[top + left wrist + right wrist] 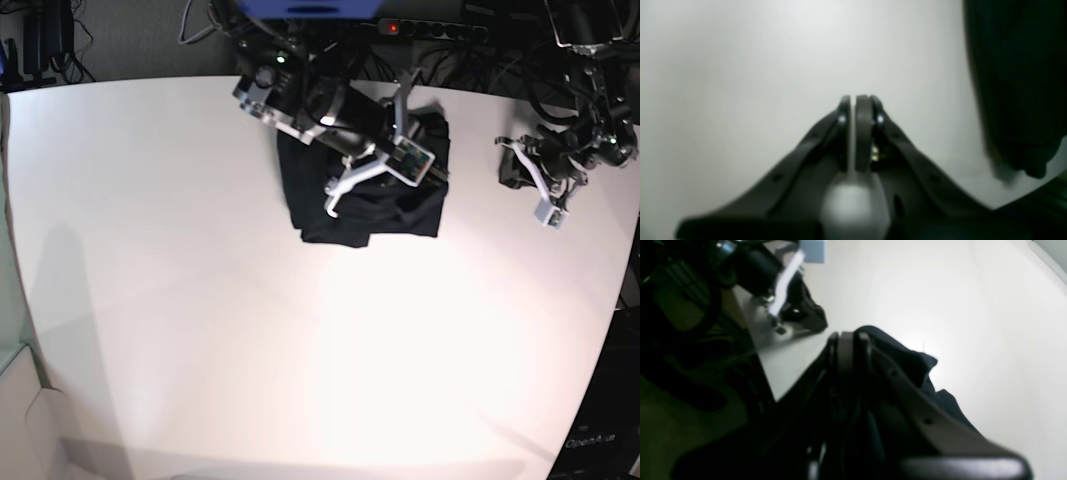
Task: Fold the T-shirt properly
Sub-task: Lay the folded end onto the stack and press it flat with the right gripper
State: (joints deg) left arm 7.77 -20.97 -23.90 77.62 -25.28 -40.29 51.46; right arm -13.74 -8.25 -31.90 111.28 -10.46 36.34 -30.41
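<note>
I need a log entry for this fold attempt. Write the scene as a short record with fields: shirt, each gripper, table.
shirt: black T-shirt, bunched into a compact rough rectangle at the far side of the table
right gripper: shut, over the shirt, with dark fabric right beside its fingers; whether it pinches cloth cannot be told
left gripper: shut, nothing between its fingers, above bare table, apart from the shirt
table: white, straight-edged
</note>
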